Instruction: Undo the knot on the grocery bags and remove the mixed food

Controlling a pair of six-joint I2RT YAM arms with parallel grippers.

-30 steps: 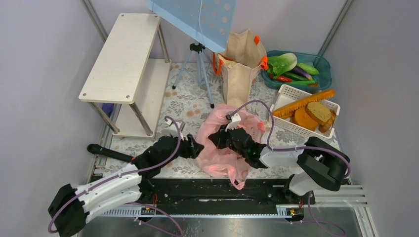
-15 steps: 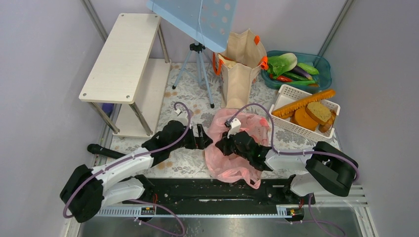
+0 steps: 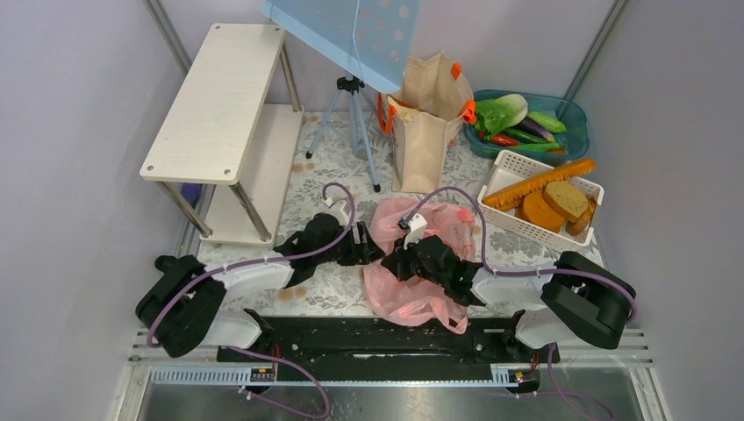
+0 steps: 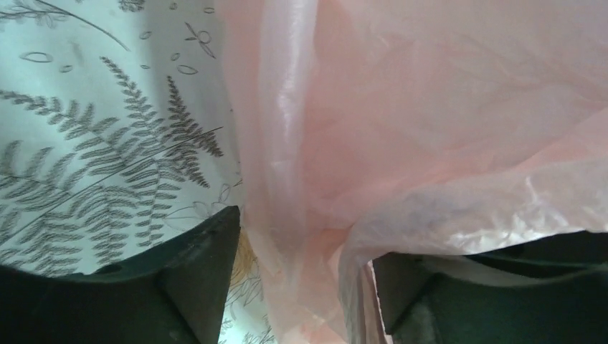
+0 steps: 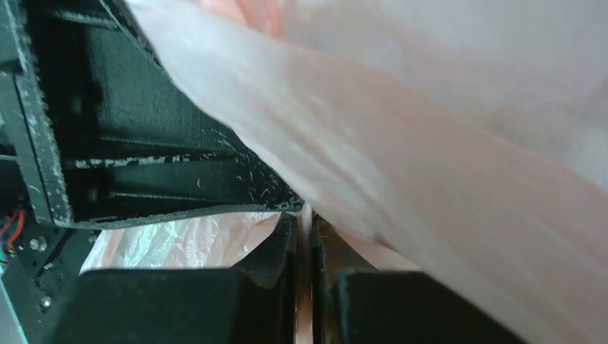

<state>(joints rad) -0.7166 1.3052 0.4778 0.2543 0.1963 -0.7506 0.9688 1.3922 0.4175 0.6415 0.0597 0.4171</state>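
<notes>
Looking down from above, the pink bag [image 3: 412,263] lies crumpled on the floral tablecloth [image 3: 329,180] between the left gripper [image 3: 375,246] and right gripper [image 3: 397,263], with a beige tote [image 3: 427,123], a tripod [image 3: 353,114], a wooden shelf [image 3: 219,88], a teal tub [image 3: 575,123] of vegetables [image 3: 504,112] and a white basket [image 3: 509,167] of bread [image 3: 561,200] behind. Left wrist view: the open fingers [image 4: 197,276] straddle a bag fold over the fern-printed cloth. Right wrist view: the jaws are clamped on a thin pink pleat.

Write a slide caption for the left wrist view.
Open left gripper straddles a fold of pink bag over the fern-print tablecloth.
</notes>
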